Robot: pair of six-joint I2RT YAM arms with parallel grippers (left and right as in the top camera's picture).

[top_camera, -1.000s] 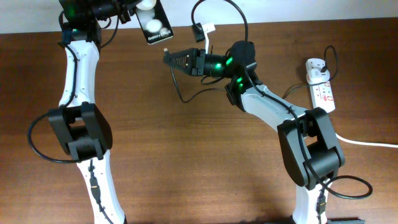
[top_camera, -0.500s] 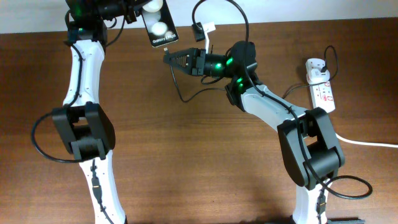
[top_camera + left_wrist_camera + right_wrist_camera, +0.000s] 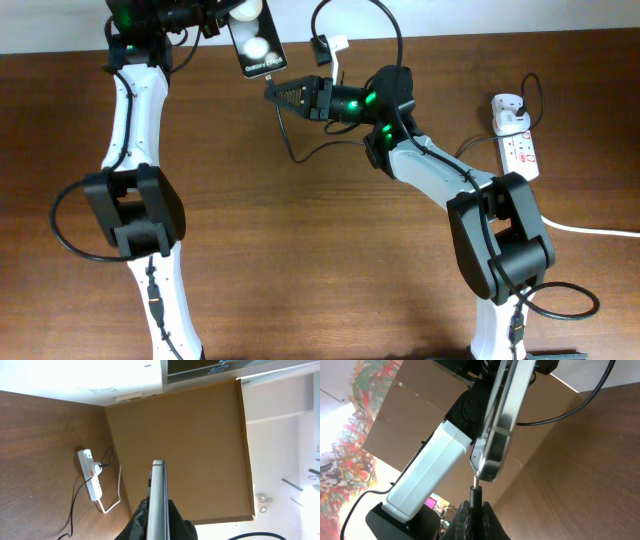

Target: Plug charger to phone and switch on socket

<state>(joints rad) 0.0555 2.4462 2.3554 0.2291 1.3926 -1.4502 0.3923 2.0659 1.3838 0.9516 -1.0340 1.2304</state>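
Note:
My left gripper is shut on the black phone and holds it tilted above the table's far edge, white text end toward the right arm. In the left wrist view the phone shows edge-on between the fingers. My right gripper is shut on the plug of the thin black charger cable. In the right wrist view the plug stands up from the fingers with its metal tip touching the phone's bottom edge. The white socket strip lies at the far right.
A white adapter sits plugged into the strip, with the thick white cord running off to the right. A black cable loop rises behind the right arm. A brown board stands beyond the table's right edge.
The left gripper brought the phone a little to the right, toward the plug a second ago. Since then the right gripper has edged the plug up to the phone's end.

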